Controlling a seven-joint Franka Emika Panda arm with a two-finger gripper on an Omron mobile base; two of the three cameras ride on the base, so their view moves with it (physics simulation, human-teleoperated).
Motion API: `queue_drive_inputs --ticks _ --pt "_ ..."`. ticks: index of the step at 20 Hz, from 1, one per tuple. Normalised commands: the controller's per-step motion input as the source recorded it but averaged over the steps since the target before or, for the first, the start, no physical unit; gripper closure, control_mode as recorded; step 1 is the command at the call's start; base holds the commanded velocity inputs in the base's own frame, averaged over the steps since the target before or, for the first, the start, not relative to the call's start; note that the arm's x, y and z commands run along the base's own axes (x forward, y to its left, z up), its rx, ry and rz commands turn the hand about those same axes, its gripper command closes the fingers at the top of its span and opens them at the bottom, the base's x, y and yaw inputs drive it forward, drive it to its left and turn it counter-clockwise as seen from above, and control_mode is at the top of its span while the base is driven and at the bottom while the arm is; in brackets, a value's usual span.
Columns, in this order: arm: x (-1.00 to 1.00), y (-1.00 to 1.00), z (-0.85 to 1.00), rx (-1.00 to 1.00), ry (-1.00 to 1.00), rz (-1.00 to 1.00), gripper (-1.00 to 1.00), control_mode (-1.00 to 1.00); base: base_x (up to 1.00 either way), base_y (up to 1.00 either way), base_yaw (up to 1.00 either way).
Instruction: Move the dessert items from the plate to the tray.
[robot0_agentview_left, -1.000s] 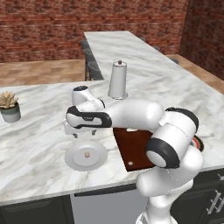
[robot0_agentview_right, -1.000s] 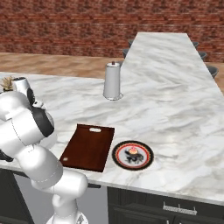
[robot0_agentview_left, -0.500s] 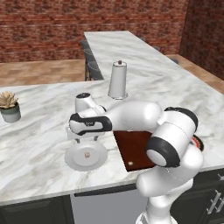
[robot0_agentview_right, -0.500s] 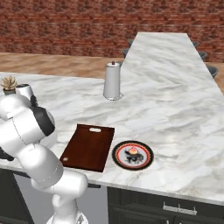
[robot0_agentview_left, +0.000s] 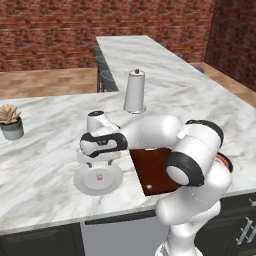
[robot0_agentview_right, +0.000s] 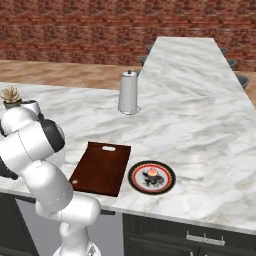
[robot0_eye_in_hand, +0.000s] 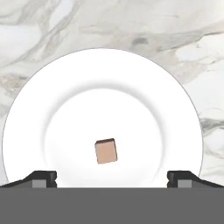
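A tiny pale tan morsel (robot0_eye_in_hand: 106, 151) (robot0_agentview_left: 99, 176) lies near the middle of a round white plate (robot0_eye_in_hand: 52, 96) (robot0_agentview_left: 85, 184) at the counter's front edge. Directly above that plate hovers my gripper (robot0_agentview_left: 100, 162) (robot0_eye_in_hand: 112, 177), pointing straight down, open, with nothing between its fingertips (robot0_eye_in_hand: 41, 178). To the right lies the dark reddish-brown tray (robot0_agentview_right: 102, 167) (robot0_agentview_left: 156, 172), with a small whitish item on its front-left corner, partly covered by my arm in the left base view. Right of the tray, a small pink-frosted cupcake (robot0_agentview_right: 152, 174) sits on a dark-rimmed plate (robot0_agentview_right: 135, 176).
A tall grey canister (robot0_agentview_left: 135, 92) (robot0_agentview_right: 128, 92) stands upright behind the tray. A small potted succulent (robot0_agentview_left: 11, 121) (robot0_agentview_right: 11, 96) is at the far left of the counter. The counter's front edge runs just below the white plate.
My hand has come down and slightly forward over the white plate, staying open. Plate, morsel, tray and cupcake have not moved.
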Motion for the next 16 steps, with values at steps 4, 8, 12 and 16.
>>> queue_drive_inputs --ticks 4,8,12,16 --pt "0.0 0.0 -0.18 0.0 0.03 0.0 -1.0 -1.0 0.0 0.0 0.0" --pt "0.0 0.01 -0.23 0.0 0.0 0.0 -1.0 -1.0 0.0 0.0 0.0" --pt "0.0 0.11 -0.24 0.0 0.0 0.0 -1.0 -1.0 0.0 0.0 0.0" --pt "0.0 0.05 -0.26 0.0 0.0 0.0 -1.0 -1.0 0.0 0.0 0.0"
